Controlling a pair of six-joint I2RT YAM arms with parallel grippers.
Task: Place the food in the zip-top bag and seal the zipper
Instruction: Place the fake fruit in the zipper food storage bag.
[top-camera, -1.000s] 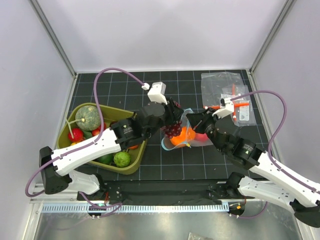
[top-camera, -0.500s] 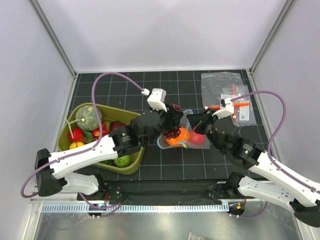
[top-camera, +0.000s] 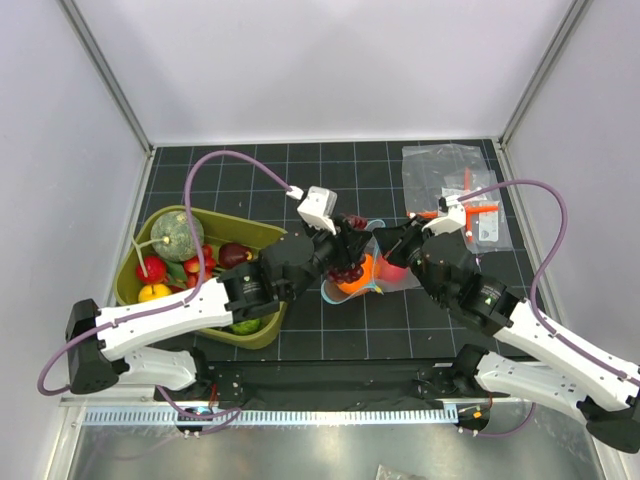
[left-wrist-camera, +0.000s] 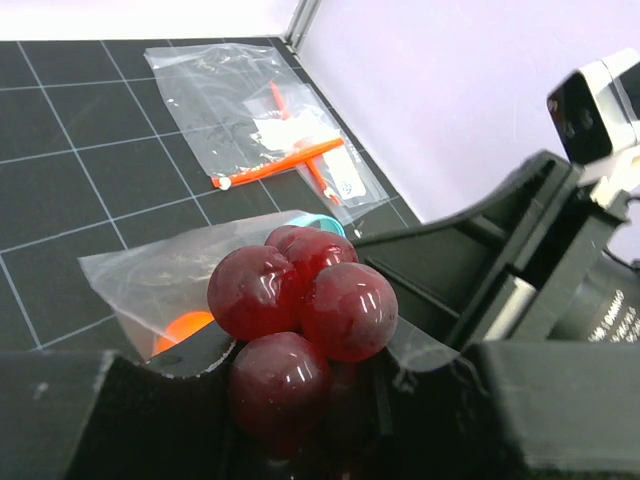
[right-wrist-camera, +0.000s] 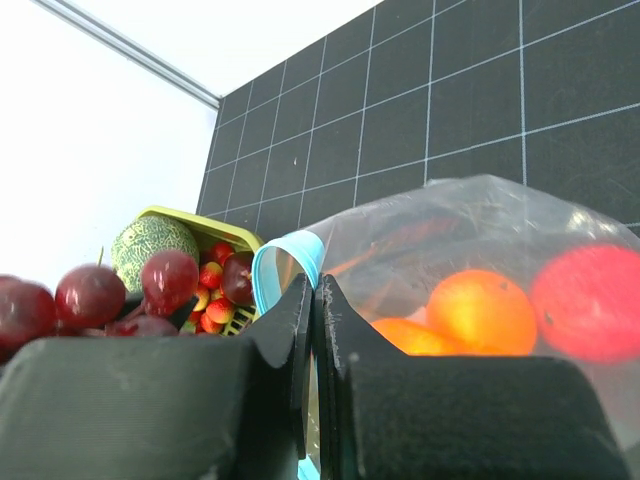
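At mid-table the left gripper (top-camera: 347, 252) is gripping the dark purple-red toy grape bunch (left-wrist-camera: 300, 300) at the mouth of the clear crinkly zip-top bag (right-wrist-camera: 470, 225), while the right gripper (right-wrist-camera: 313, 340), jaws closed, is pinching its light blue-teal zipper strip (right-wrist-camera: 285, 260); risk: the bunch snagging the floppy lip and pulling it free.

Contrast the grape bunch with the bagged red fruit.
The grape bunch is a dark purple-red cluster; the red fruit is one bright ball. The grape bunch is gripped in the left fingers, outside the zip-top bag; the red fruit lies inside it. Both are toy food.
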